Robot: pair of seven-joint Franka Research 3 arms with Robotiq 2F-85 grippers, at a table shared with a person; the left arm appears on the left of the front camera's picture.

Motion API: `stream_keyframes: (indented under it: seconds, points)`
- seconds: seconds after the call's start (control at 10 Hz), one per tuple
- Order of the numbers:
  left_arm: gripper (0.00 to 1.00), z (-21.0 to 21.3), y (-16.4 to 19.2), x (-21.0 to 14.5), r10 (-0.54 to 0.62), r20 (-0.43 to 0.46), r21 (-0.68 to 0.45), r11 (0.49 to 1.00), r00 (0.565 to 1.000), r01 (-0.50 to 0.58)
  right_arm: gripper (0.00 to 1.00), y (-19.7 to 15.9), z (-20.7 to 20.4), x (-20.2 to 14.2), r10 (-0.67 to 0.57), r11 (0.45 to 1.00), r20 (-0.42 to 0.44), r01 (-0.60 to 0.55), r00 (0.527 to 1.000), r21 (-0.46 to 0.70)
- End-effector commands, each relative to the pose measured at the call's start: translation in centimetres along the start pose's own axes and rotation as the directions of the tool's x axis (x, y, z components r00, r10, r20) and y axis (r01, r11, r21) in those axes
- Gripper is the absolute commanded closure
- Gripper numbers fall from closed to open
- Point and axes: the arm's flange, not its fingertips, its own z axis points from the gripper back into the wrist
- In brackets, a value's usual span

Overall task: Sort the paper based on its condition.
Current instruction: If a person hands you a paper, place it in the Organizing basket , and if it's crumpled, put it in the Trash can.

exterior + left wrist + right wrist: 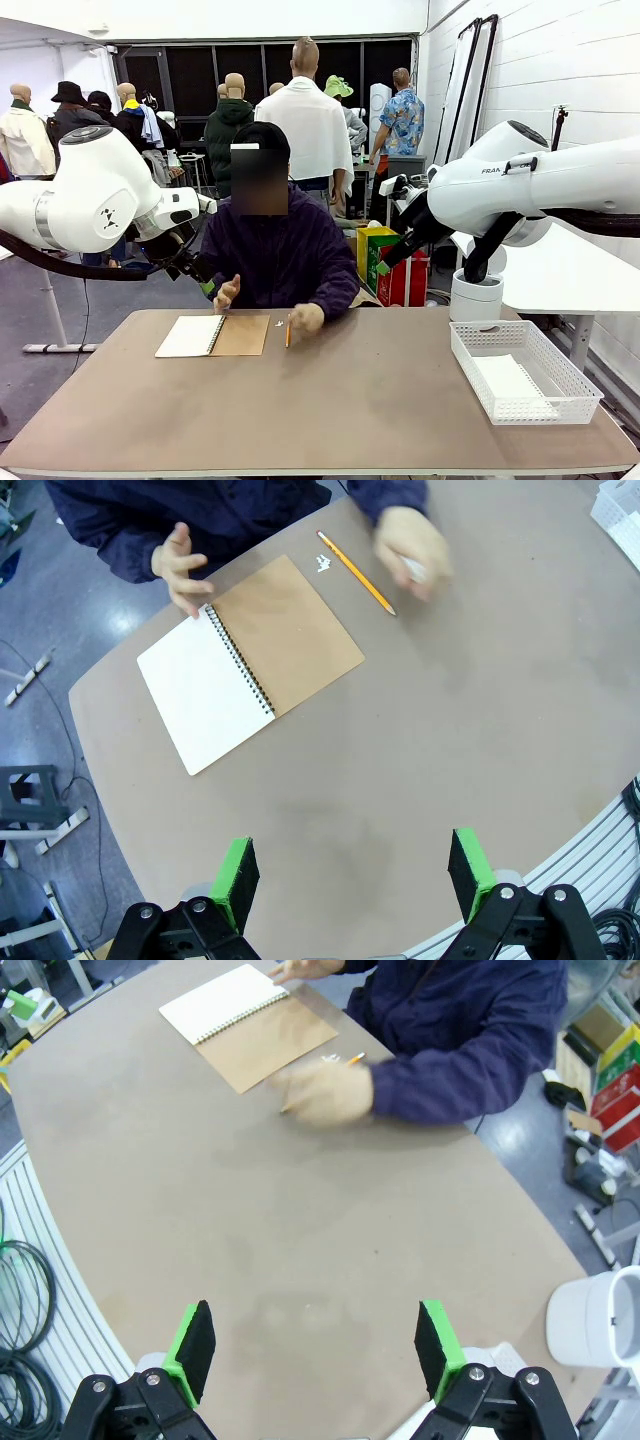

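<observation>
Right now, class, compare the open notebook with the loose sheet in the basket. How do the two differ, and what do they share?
The notebook is spiral-bound with a brown cover; the loose sheet is unbound.
The notebook lies on the bare table by the person; the sheet lies inside the white basket at the robot's right.
Shared: both show plain white paper, lying flat.

The front camera looked level across the table (pixel 330 400) at the person (pixel 285 250) opposite. The wrist cameras looked steeply down from high up, past the left gripper (pixel 352 868) and right gripper (pixel 314 1338). All three shared the notebook (pixel 195 336).
</observation>
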Motion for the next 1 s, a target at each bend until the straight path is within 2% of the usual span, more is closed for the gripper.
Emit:
stream_keyframes:
  seconds: [0.0,0.9]
  points:
    - [0.0,0.1,0.05,0.0,0.004,0.005,-0.01,1.0,1.0,-0.004,0.0,-0.04,-0.01,-0.04,0.0,1.0,-0.002,0.0,1.0,-0.005]
    - [0.0,0.1,0.05,0.0,0.004,0.005,-0.01,1.0,1.0,-0.004,0.0,-0.04,-0.01,-0.04,0.0,1.0,-0.002,0.0,1.0,-0.005]
